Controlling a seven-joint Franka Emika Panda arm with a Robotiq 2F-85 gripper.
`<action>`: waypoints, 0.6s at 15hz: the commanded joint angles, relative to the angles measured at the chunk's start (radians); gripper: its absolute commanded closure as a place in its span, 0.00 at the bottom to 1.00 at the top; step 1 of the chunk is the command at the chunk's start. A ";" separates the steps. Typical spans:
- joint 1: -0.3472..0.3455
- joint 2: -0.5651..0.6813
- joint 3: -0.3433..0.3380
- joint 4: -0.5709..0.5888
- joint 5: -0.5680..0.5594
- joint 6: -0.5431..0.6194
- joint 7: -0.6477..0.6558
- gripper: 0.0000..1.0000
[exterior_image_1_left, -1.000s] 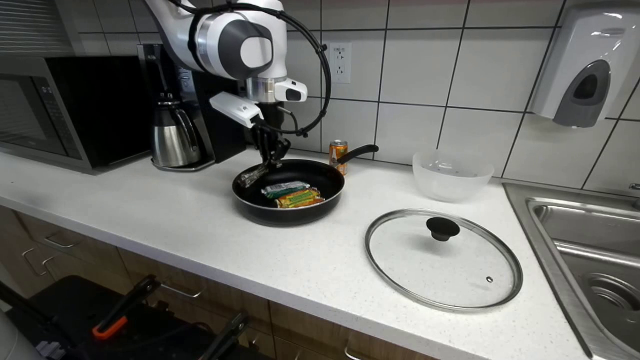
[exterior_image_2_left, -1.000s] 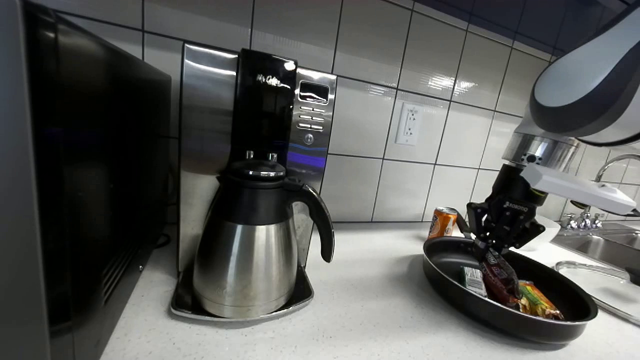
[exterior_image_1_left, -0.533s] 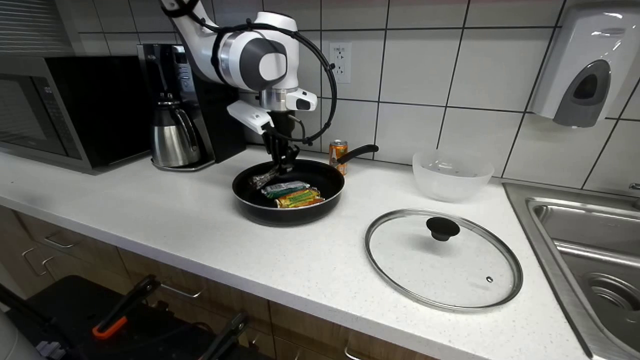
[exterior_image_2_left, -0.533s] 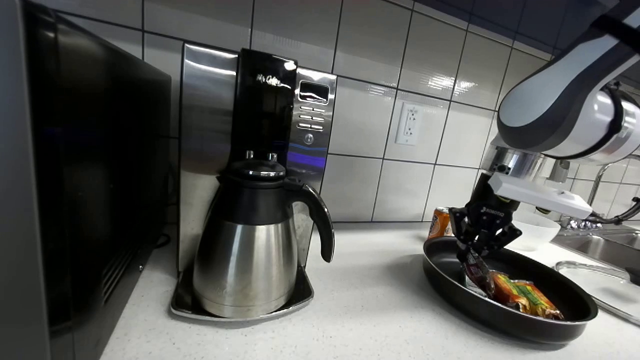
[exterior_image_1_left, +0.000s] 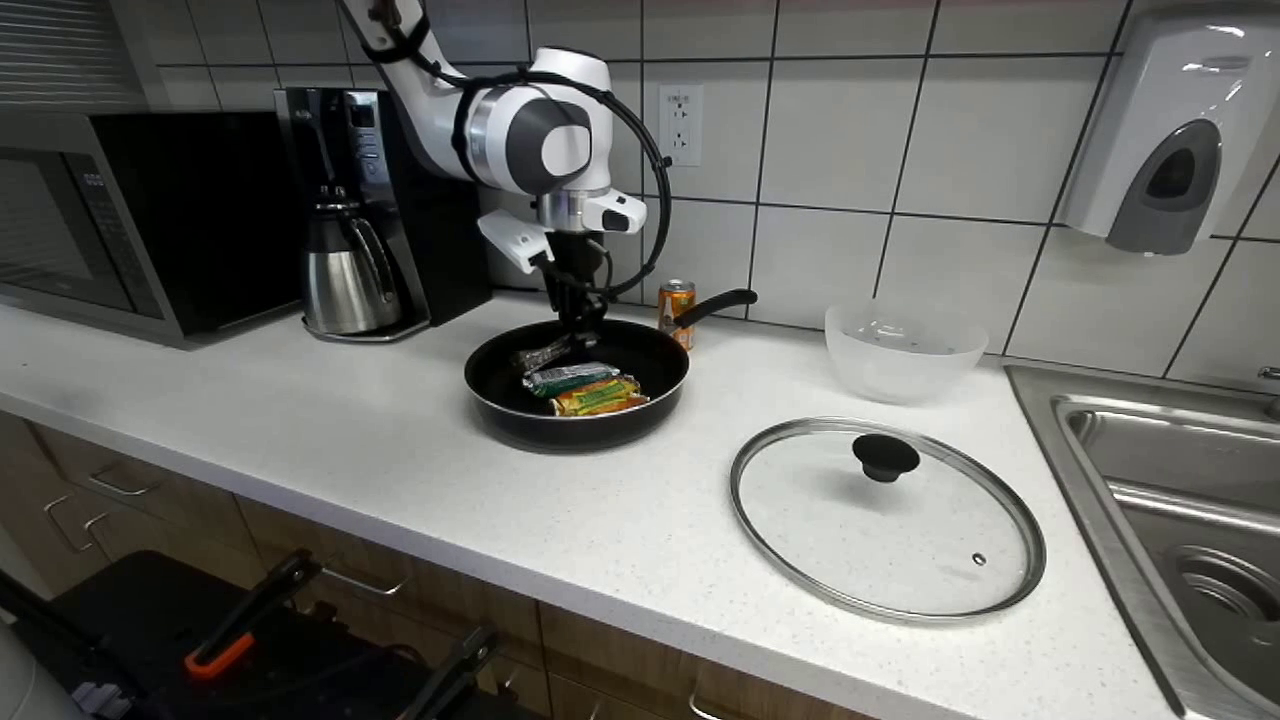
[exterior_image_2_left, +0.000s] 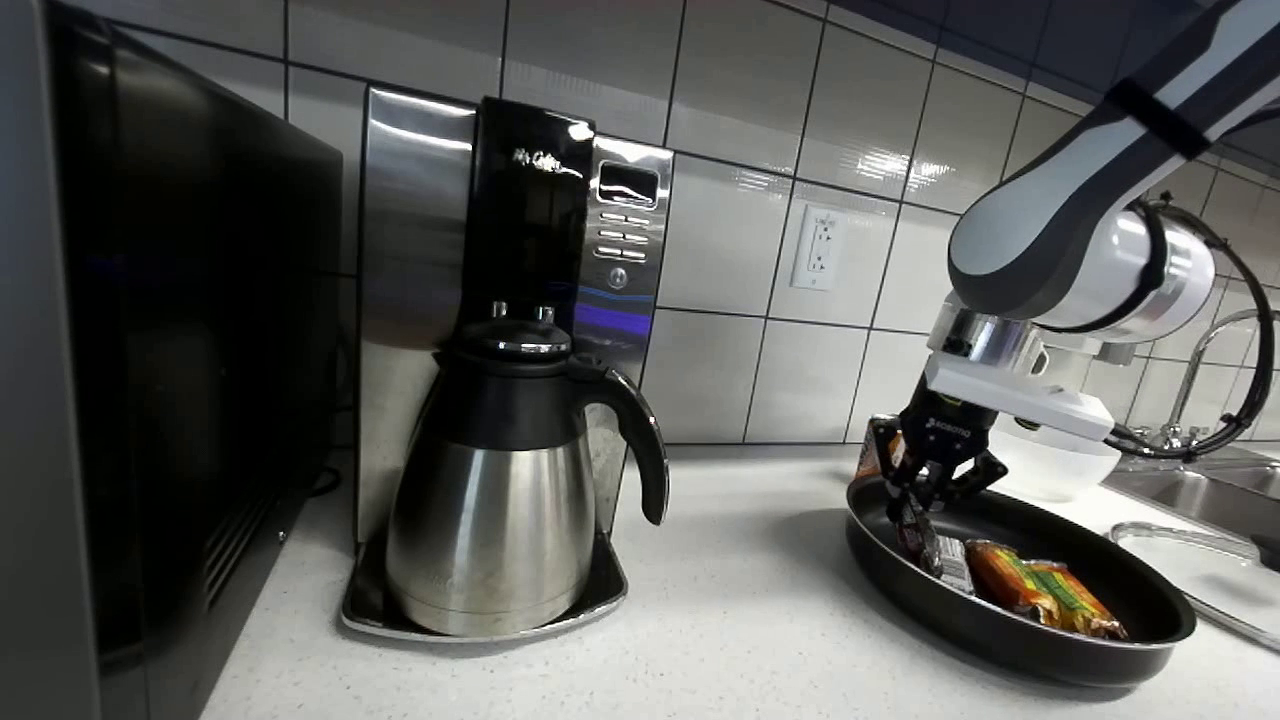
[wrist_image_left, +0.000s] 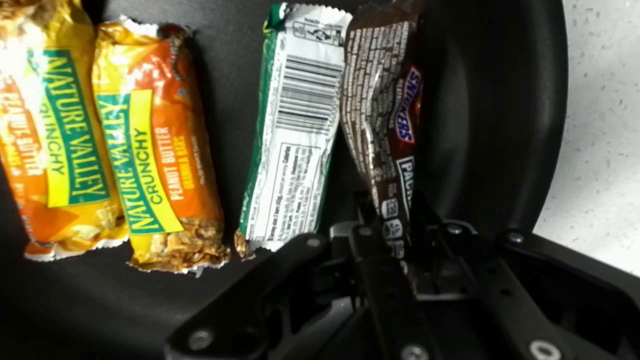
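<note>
Wrist-view edge is cutting off leftmost granola bar (wrist_image_left: 60, 135); gripper (wrist_image_left: 395, 215) is partly hiding near end of Snickers bar (wrist_image_left: 377, 105). Fingers (wrist_image_left: 375, 270) are pinching it, nearly together, inside pan (wrist_image_left: 510, 125) beside green-wrapped bar (wrist_image_left: 297, 135).

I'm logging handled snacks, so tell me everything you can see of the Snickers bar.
The Snickers bar has a creased, shiny brown wrapper, apparently plastic film, with dense pale print on one face and its logo on the next. The gripper pinches one end, partly hiding it; the bar seems to slant down from there inside the black pan, beside the green and white bar. Whether it touches that bar or the pan's floor is unclear.
</note>
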 joint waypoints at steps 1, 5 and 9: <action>0.012 0.048 -0.012 0.076 0.007 -0.045 0.069 0.95; 0.018 0.079 -0.016 0.098 0.004 -0.054 0.101 0.95; 0.020 0.081 -0.014 0.096 0.008 -0.055 0.110 0.62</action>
